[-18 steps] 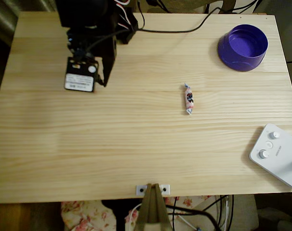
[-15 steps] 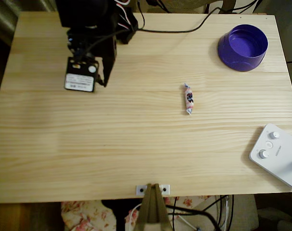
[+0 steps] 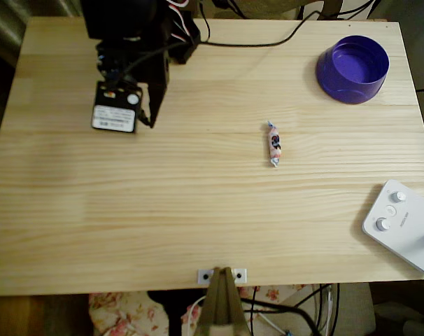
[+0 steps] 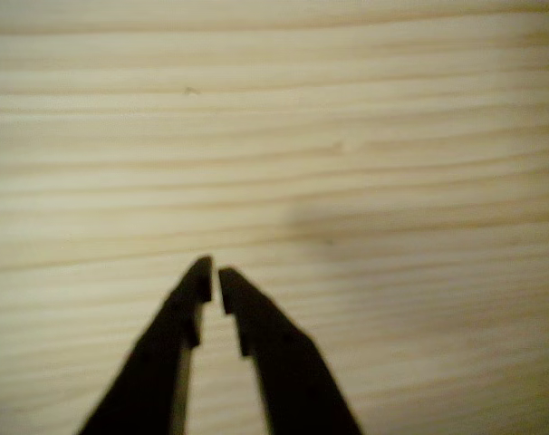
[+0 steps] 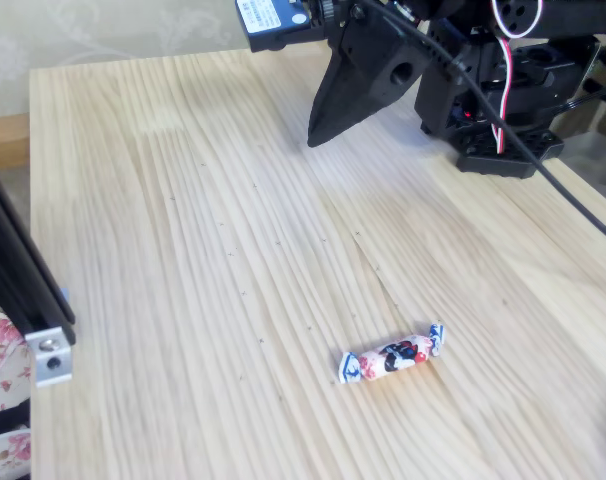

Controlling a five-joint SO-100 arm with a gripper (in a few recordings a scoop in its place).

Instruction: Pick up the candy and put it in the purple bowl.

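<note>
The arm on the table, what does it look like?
It is black plastic. The tool ends in two pointed black fingers. A white motor label sits on the arm, red and white wires loop over it, and a black cable trails from its base.

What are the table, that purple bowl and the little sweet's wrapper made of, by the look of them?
The table looks like pale unvarnished wood: long grain lines and joined planks. The purple bowl seems to be moulded plastic, with smooth, even colour and a soft sheen. The candy wears a thin printed wrapper with twisted ends, probably plastic film or waxed paper; the pictures cannot settle which.
</note>
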